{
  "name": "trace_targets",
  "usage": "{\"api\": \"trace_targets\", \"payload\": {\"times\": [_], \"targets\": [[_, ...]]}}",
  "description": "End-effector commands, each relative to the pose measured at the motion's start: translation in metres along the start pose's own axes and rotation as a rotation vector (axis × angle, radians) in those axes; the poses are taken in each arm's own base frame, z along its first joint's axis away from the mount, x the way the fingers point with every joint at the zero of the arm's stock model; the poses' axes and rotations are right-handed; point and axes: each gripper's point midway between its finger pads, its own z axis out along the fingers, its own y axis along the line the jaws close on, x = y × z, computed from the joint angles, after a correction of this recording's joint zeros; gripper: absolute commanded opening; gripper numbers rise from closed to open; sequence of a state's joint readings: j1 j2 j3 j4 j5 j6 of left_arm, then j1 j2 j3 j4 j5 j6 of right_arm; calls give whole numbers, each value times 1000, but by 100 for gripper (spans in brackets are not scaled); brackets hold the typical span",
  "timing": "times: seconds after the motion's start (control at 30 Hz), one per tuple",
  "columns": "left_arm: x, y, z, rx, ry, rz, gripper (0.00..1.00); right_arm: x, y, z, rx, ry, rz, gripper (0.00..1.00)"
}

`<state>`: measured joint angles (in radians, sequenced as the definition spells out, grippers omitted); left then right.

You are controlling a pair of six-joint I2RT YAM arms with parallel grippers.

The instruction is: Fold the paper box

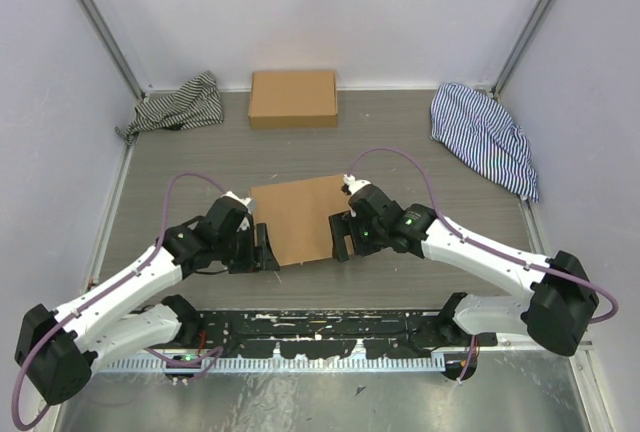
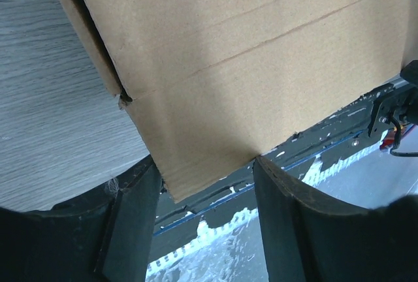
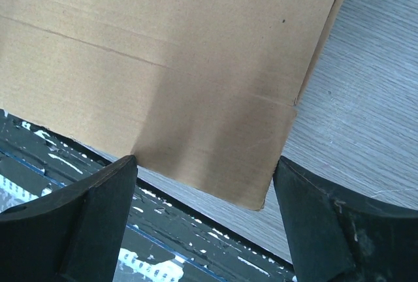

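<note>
The paper box [image 1: 296,218] lies mid-table, its plain brown top panel facing up with crease lines across it. My left gripper [image 1: 267,250] is at its near left corner and my right gripper [image 1: 341,239] at its near right corner. In the left wrist view the box [image 2: 248,66] has its near corner reaching between the spread fingers of the left gripper [image 2: 206,164]. In the right wrist view the near flap of the box [image 3: 170,66] lies between the spread fingers of the right gripper [image 3: 206,161]. Both grippers are open and neither clamps the cardboard.
A ready-formed brown cardboard box [image 1: 293,98] stands at the back centre. A dark striped cloth [image 1: 180,105] lies back left and a blue striped cloth [image 1: 485,137] back right. A black rail [image 1: 320,332] runs along the near edge.
</note>
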<state>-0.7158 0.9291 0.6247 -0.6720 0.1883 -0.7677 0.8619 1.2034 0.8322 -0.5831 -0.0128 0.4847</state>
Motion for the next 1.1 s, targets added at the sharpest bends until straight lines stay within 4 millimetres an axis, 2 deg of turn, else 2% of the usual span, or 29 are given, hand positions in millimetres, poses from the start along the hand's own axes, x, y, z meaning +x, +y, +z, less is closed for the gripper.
{"api": "trace_targets", "payload": {"times": [0.0,0.23,0.57,0.77,1.07], "targets": [[0,-1,8,11,2,7,64,-10,10,6,-35,-34,2,88],[-1,8,22,-24,2,2,63,-2,0,20,5,-11,-2,87],[-4,23,29,-99,-12,13,63,5,-15,36,79,10,-6,86],[-7,22,24,-97,-34,18,63,0,-16,30,90,-13,-7,86],[-6,37,30,-169,-30,19,62,3,-33,38,162,-29,-7,86]]}}
